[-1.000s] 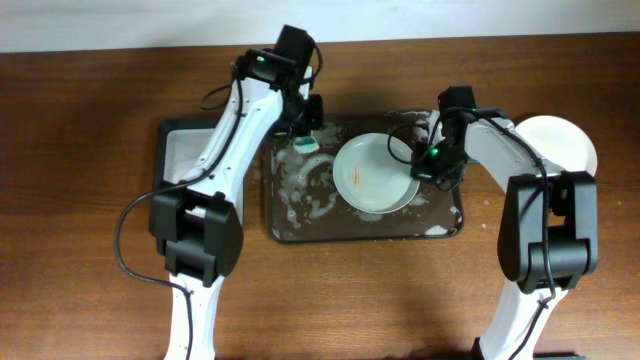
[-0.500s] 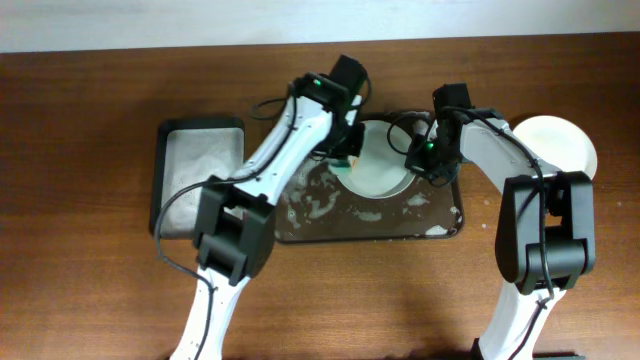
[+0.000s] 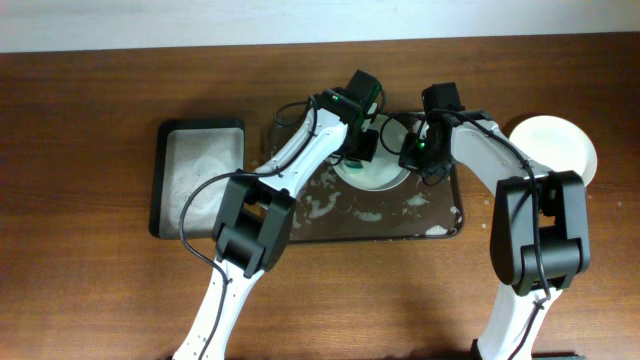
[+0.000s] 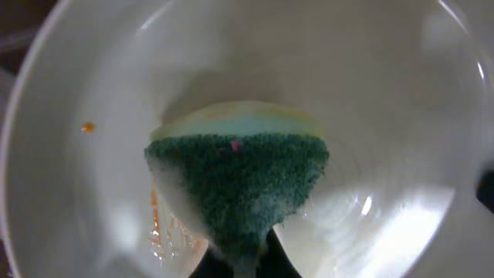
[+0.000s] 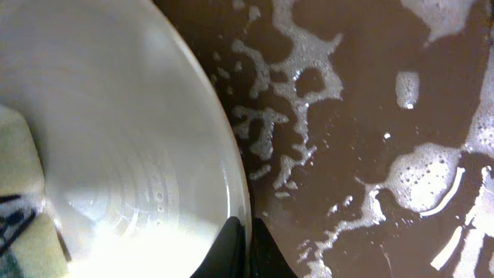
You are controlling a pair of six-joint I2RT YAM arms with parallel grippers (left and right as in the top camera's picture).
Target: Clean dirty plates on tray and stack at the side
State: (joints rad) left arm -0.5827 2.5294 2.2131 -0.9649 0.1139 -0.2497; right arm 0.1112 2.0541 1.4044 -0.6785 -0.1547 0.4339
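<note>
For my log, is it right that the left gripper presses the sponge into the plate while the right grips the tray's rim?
No: the right gripper grips the rim of the plate, not the tray, as the right wrist view shows.

1 plate (image 3: 386, 179) in the tray (image 3: 440, 222); tub (image 3: 195, 170) left, 2nd plate (image 3: 560, 145) right

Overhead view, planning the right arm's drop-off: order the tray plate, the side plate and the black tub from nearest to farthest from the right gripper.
1. Tray plate, its rim in the right gripper.
2. Side plate, right of the tray.
3. Black tub, far left.
</note>
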